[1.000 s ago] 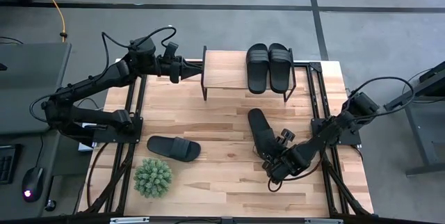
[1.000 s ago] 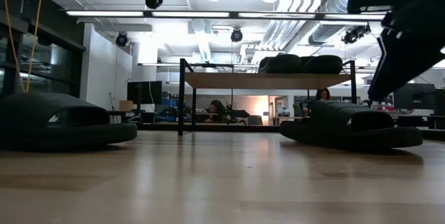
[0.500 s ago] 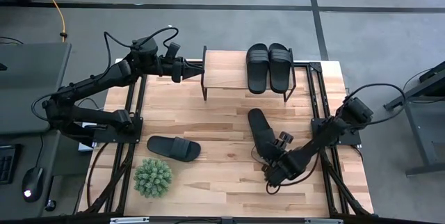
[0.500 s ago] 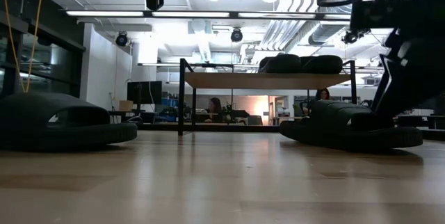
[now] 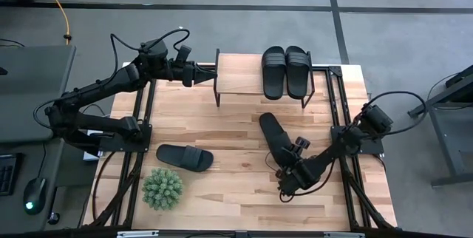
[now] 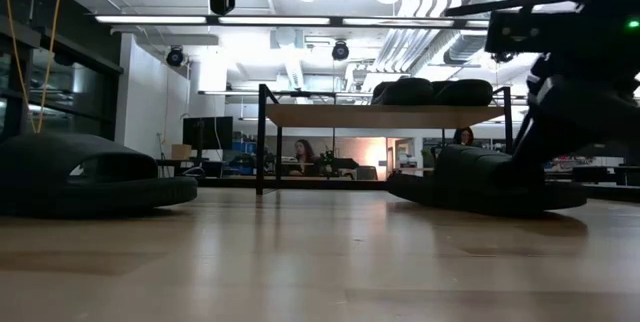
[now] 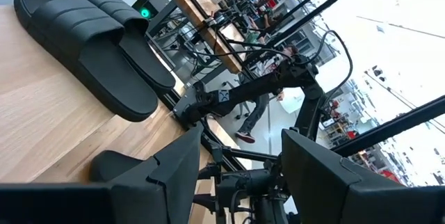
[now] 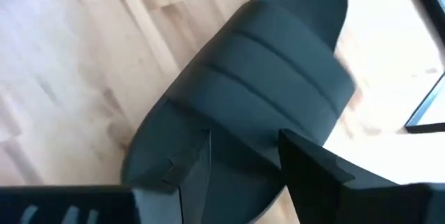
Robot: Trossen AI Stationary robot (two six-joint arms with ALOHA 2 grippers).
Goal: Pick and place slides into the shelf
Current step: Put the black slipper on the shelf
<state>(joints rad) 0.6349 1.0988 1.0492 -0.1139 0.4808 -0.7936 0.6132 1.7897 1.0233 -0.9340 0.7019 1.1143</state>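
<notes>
The right claw (image 5: 284, 170) sits low on the bench (image 5: 229, 194), its fingers apart and straddling the near end of a slide (image 5: 272, 138) — the rest of that sole stretches away ahead of it toward the shelf (image 5: 238, 74). Two slides (image 5: 286, 70) lie side by side on the shelf's far end. The left claw (image 5: 209, 75) hovers at the shelf's other end, fingers apart, empty. A fourth slide (image 5: 184, 157) lies well off to the left claw's side.
</notes>
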